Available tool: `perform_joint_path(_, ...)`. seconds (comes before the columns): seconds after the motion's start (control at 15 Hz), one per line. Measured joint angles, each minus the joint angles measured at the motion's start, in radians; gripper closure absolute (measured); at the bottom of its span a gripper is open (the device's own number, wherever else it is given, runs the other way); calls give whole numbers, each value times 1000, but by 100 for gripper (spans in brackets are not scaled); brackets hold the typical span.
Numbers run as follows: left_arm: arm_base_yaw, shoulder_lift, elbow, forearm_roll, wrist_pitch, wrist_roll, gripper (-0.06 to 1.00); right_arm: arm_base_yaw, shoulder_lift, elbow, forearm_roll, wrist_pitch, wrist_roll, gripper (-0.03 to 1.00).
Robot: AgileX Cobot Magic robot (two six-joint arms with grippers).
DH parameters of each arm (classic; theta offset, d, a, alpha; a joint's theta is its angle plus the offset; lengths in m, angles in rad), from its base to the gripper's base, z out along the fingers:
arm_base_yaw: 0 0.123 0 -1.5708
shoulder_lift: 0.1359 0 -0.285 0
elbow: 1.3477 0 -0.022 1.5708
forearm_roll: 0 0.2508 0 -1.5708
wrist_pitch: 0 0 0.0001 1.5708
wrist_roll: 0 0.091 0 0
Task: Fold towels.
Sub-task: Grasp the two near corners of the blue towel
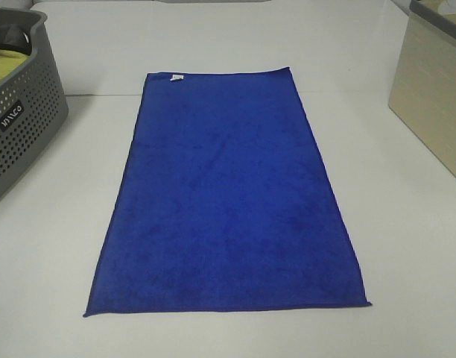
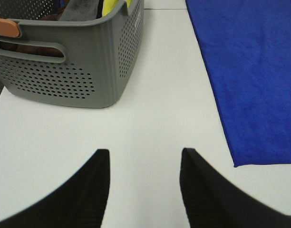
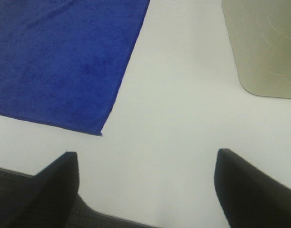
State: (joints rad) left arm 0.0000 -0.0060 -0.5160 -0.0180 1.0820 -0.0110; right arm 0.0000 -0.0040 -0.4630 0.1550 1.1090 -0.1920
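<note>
towel (image 1: 228,194) flat, unfolded, centred on desk (image 1: 407,246), laid out ready for a first fold | left fingers (image 2: 95,190) parted, empty, beside its near corner | right fingers (image 3: 55,180) parted, empty, likewise | likely staged for corner pinches

A: Where does the towel (image 1: 228,194) lie for you?
B: Flat on the table (image 1: 407,246), running away from you, with its tag (image 1: 176,77) on the far edge.
A: And at its sides?
B: Left of the towel stands the basket (image 1: 23,127), a cloth (image 1: 4,67) in it. Right of the towel stands the bin (image 1: 437,89). Your left gripper (image 2: 144,152) hangs beside the towel's near left corner, your right gripper (image 3: 146,152) beside its near right corner.
</note>
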Motion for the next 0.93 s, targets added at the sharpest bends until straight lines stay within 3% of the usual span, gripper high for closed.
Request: perform_joint_path(0.93,0,0,0,0,0,0,49,0,0,0,0,0,0,20)
